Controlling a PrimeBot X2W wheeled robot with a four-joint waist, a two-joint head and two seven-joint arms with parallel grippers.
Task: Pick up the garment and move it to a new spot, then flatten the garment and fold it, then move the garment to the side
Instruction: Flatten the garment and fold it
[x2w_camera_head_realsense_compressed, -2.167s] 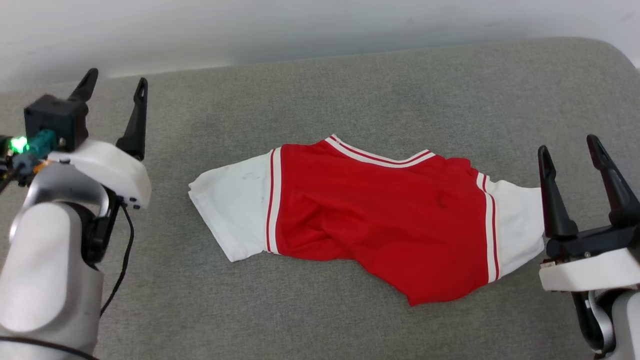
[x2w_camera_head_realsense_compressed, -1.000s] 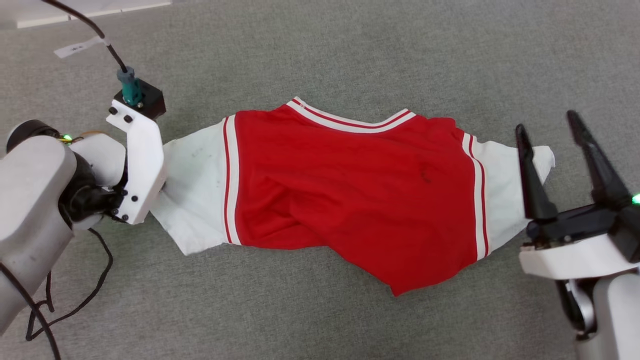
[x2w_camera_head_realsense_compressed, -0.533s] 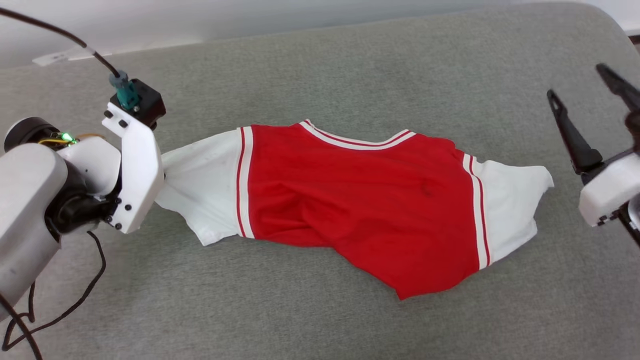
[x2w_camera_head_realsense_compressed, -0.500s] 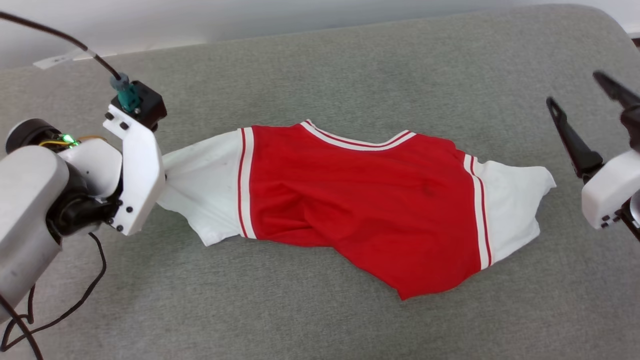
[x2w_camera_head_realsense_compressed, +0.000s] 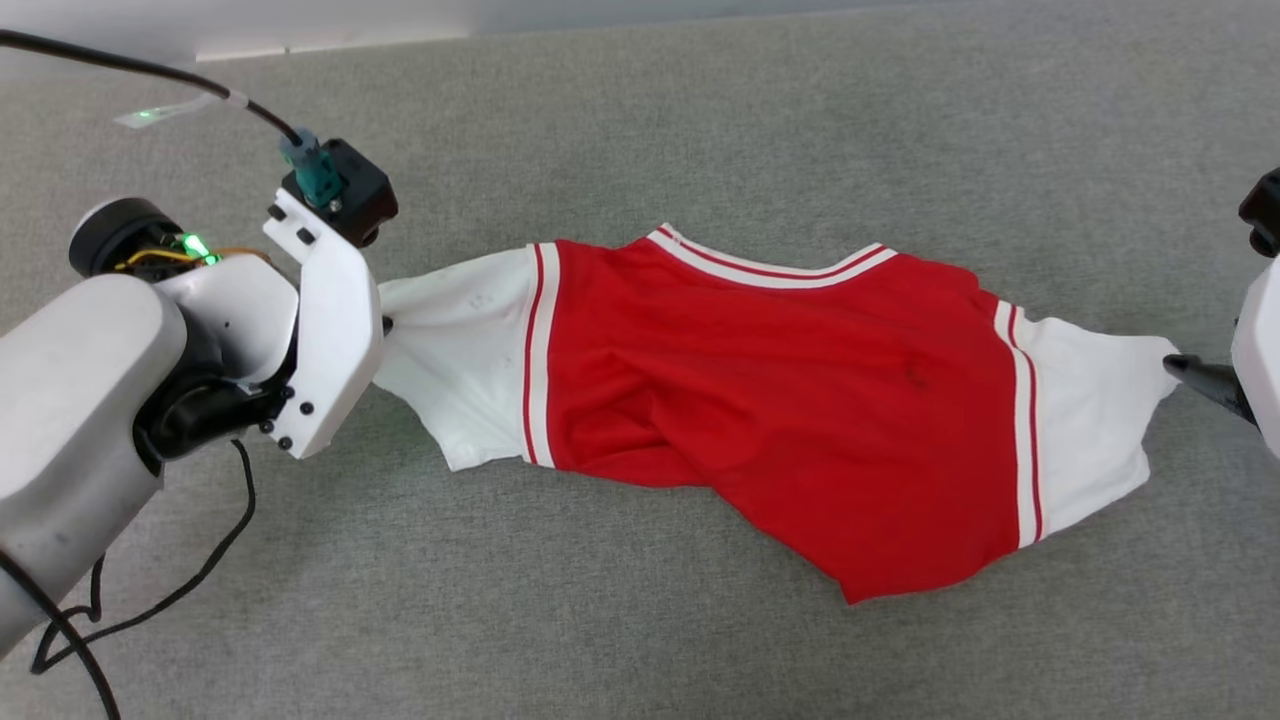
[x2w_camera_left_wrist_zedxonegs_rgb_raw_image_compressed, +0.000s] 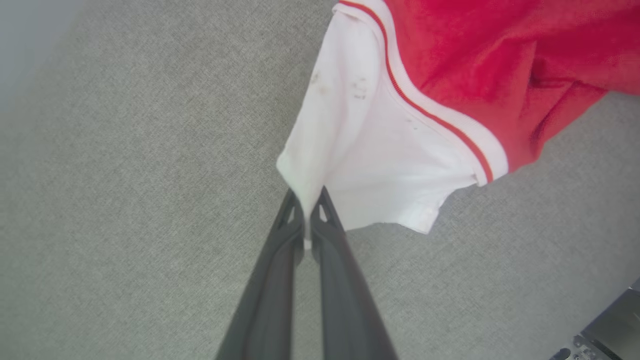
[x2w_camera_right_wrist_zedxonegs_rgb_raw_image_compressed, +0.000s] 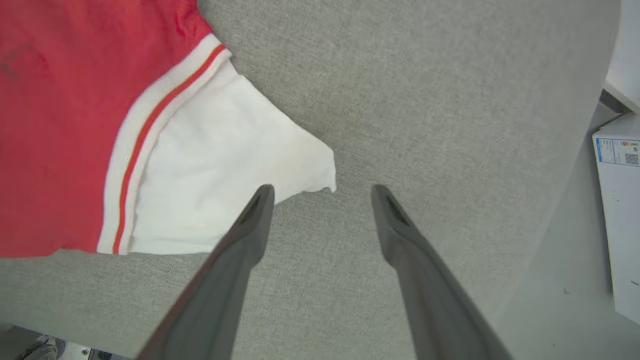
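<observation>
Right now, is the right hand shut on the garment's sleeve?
No: in the right wrist view the right hand stands open, its jaws wide apart around the white sleeve corner of the garment, gripping nothing.

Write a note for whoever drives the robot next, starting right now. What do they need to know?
Left gripper: shut on the edge of one white sleeve of the garment.
Right gripper: open, tips by the other sleeve, gripping nothing.
Garment: rumpled on the grey cushion, collar away from the robot.
Done: one sleeve gripped.
Left: grip the second sleeve, lift, move, flatten, fold, set aside.
</observation>
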